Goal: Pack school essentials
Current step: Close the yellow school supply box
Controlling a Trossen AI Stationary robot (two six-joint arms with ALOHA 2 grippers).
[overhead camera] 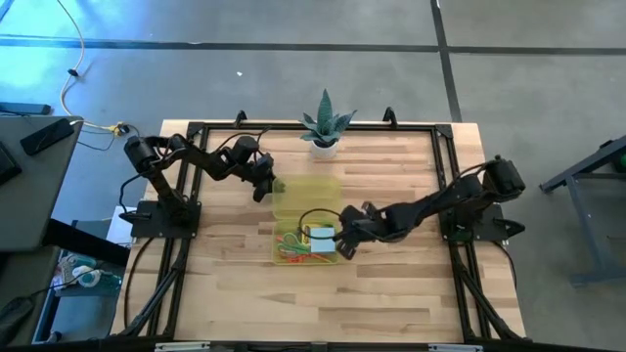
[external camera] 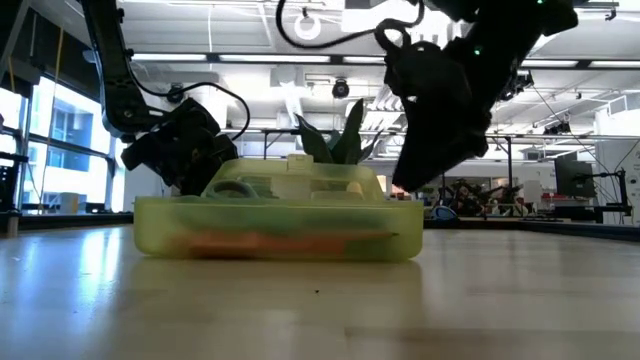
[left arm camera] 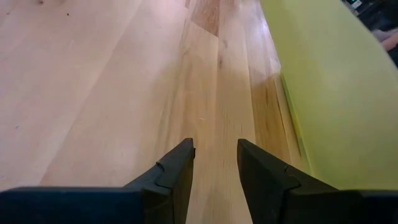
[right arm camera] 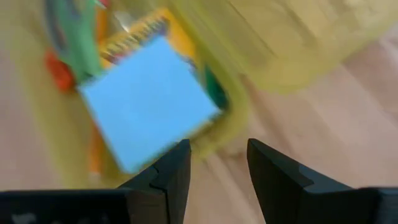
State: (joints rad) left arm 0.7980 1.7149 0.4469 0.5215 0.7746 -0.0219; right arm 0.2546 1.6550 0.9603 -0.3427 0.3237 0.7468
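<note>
The translucent yellow-green case point(overhead camera: 308, 220) lies open on the table, its lid point(overhead camera: 308, 193) tilted up on the far side. In its near tray lie the light-blue notepad point(overhead camera: 320, 236) point(right arm camera: 146, 106), an orange pencil, green-handled scissors point(overhead camera: 293, 252), a green piece point(right arm camera: 74, 43) and a small red eraser point(right arm camera: 59, 74). My right gripper point(overhead camera: 340, 244) point(right arm camera: 217, 155) is open, low over the tray's right rim point(right arm camera: 239, 115) beside the notepad. My left gripper point(overhead camera: 262, 191) point(left arm camera: 216, 155) is open, pointing down at bare wood just left of the lid point(left arm camera: 336, 87).
A spiky green potted plant point(overhead camera: 325, 127) stands at the table's far edge behind the case. Black frame rails point(overhead camera: 445, 166) border the wooden top. Bare wood point(overhead camera: 323, 303) lies on the near side of the case and to its left and right.
</note>
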